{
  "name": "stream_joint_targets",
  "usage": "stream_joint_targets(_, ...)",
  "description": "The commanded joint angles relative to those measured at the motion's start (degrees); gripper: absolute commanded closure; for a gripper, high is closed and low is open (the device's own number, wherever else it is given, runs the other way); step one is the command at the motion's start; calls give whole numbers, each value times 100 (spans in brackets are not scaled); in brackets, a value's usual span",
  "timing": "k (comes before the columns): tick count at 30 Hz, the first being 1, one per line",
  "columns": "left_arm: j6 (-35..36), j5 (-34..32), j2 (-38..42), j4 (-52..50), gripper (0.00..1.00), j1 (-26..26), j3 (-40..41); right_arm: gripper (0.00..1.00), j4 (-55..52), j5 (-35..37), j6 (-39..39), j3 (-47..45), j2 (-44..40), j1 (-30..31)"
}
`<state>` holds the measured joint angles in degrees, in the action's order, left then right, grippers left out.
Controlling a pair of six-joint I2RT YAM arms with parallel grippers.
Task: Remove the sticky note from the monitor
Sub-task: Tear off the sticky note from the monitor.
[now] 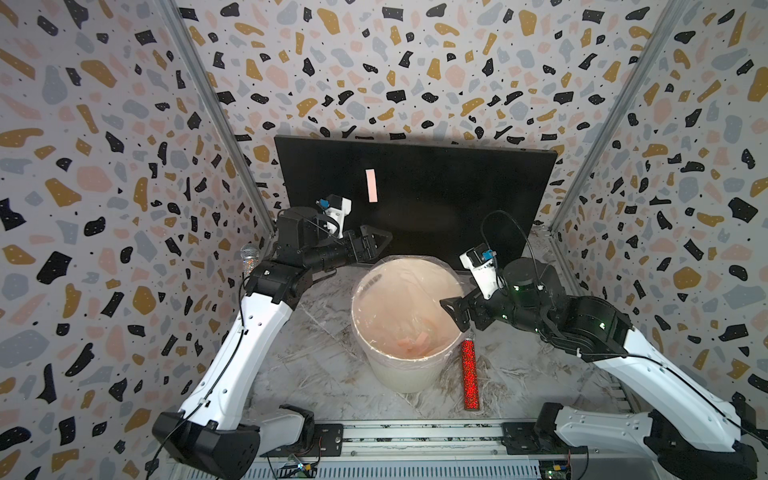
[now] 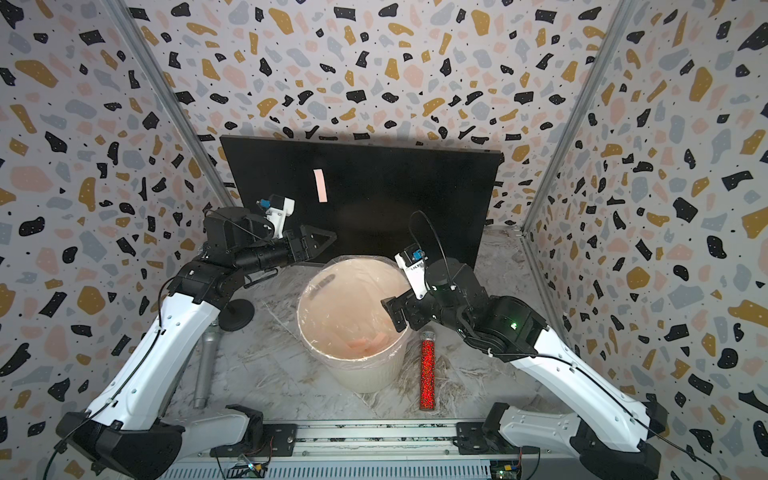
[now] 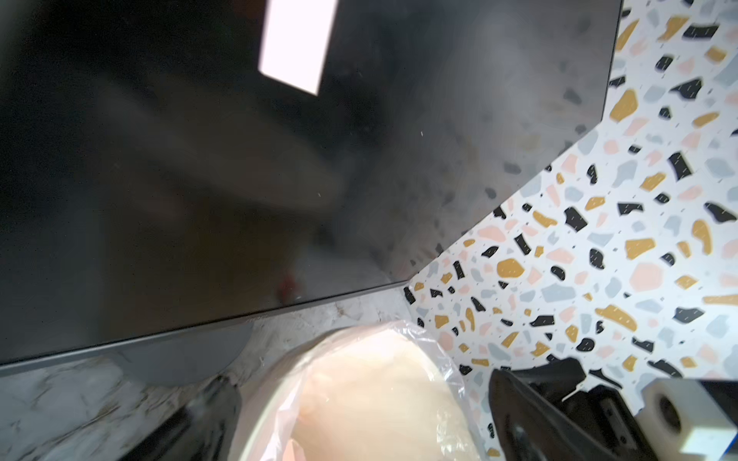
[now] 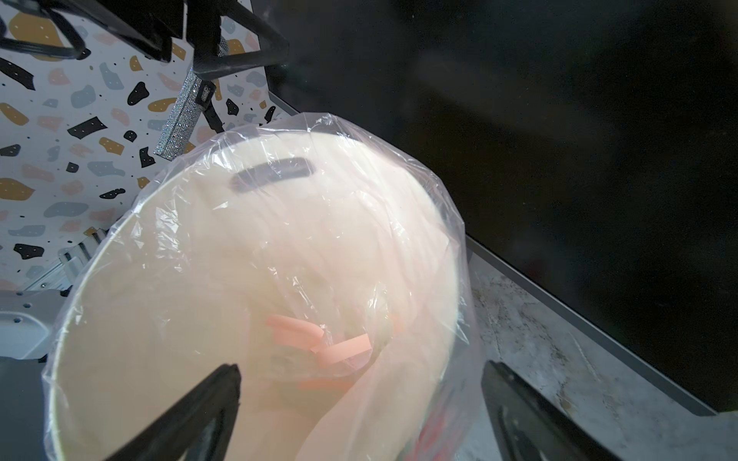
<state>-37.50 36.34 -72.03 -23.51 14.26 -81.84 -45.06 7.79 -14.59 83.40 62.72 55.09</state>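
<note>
Several salmon-pink paper strips (image 4: 319,339) are piled at the bottom of the round white bin (image 1: 399,374), which has a clear plastic bag liner folded over its rim. The task's thing, a pale pink rectangular sticky note (image 1: 372,185), is stuck upright on the left part of the large flat black monitor (image 1: 436,195), well inside the thin frame with plain dark screen all around it. The left hand (image 1: 380,240) hangs just below the note, over the bin's far left rim, and the wrist view shows its fingers spread wide with nothing between them. The right hand (image 1: 453,311) sits over the bin's right rim, also wide open and empty. Room is pretty tight at the back: only a thin strip of marble-look tabletop (image 4: 531,331) runs between the bin and the monitor's lower edge. On the right, a red glittery tube (image 1: 470,374) lies just beside the bin. On the left, a silver glittery microphone (image 2: 206,365) lies well apart from it, under the left arm.
</note>
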Motion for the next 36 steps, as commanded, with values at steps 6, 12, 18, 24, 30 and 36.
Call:
stream_joint_targets(6,-1439,820,-430,2436,1,-503,183,0,-40,139,199,1,-131,10)
stream_joint_targets(12,-2022,990,-784,3317,1,-622,140,0,-38,208,278,4,-133,2)
stream_joint_targets(18,-2483,1117,-1133,3995,0,-620,-45,0,-38,245,329,9,-129,-24)
stream_joint_targets(24,-2739,1197,-1414,4306,3,-618,-265,0,-38,259,352,36,-56,-42)
stream_joint_targets(30,-2979,1218,-1550,4537,10,-618,-441,0,-40,254,343,63,-14,-51)
stream_joint_targets(36,-3008,1209,-1571,4515,19,-618,-556,0,-38,241,325,56,-14,-60)
